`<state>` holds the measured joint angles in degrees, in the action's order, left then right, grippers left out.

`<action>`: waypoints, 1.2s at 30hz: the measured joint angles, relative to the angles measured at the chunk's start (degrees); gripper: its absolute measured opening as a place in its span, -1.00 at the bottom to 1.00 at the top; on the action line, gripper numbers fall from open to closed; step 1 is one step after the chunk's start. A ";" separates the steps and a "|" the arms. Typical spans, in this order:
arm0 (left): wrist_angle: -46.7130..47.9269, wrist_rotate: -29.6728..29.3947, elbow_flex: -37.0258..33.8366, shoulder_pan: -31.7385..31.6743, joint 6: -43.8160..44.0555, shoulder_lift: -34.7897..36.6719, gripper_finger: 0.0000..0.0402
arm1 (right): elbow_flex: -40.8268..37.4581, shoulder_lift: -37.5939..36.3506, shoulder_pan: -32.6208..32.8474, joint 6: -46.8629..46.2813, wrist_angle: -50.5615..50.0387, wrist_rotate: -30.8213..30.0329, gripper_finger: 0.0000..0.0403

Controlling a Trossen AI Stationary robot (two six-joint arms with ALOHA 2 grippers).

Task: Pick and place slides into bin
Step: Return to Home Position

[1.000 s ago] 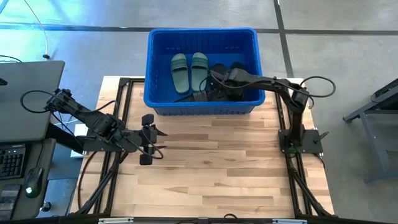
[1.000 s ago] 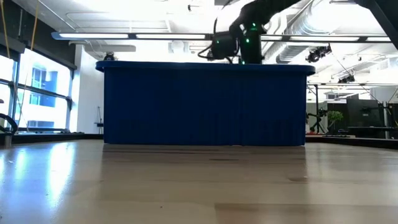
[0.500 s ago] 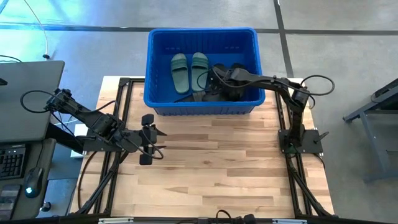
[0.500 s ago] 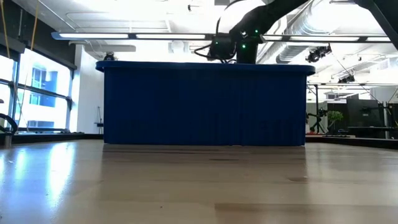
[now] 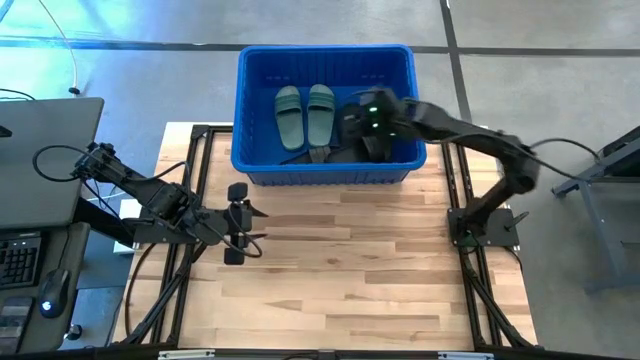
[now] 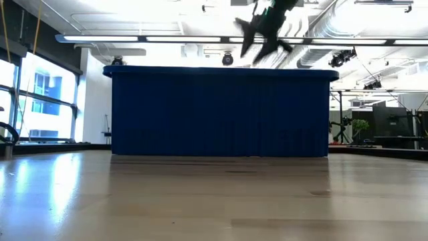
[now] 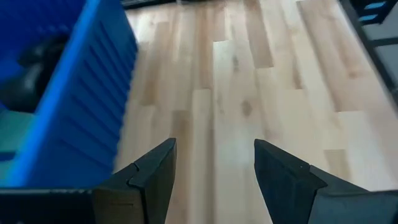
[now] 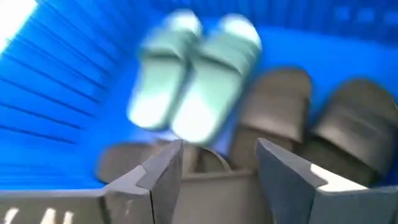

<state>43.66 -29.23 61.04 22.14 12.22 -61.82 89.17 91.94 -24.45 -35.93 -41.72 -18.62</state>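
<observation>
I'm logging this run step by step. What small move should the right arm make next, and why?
Probably draw the right pincer up and back over the near wall of the bin, toward its base. It stands open, holding nothing, above the green slides and black slides lying in the bin. The left pincer waits open over the table.

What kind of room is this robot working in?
Probably a robotics lab or workshop: bare ceiling ducts and strip lights, a concrete floor, and a keyboard beside the wooden table.
</observation>
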 joint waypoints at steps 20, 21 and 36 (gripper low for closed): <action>4.47 6.74 0.00 0.03 1.03 8.33 0.00 | 0.02 -21.35 18.72 -7.75 -22.41 8.44 -0.10; 5.72 7.73 0.00 0.03 -0.39 9.55 0.00 | 0.02 -21.73 20.44 -7.77 -24.41 7.22 -0.10; 13.89 7.55 -0.04 -0.01 1.90 28.06 0.00 | 0.02 -27.05 34.87 -1.17 -23.02 -2.61 -0.10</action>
<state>57.55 -21.68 60.99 22.13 14.12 -33.76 89.19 64.90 10.43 -37.09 -64.74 -21.22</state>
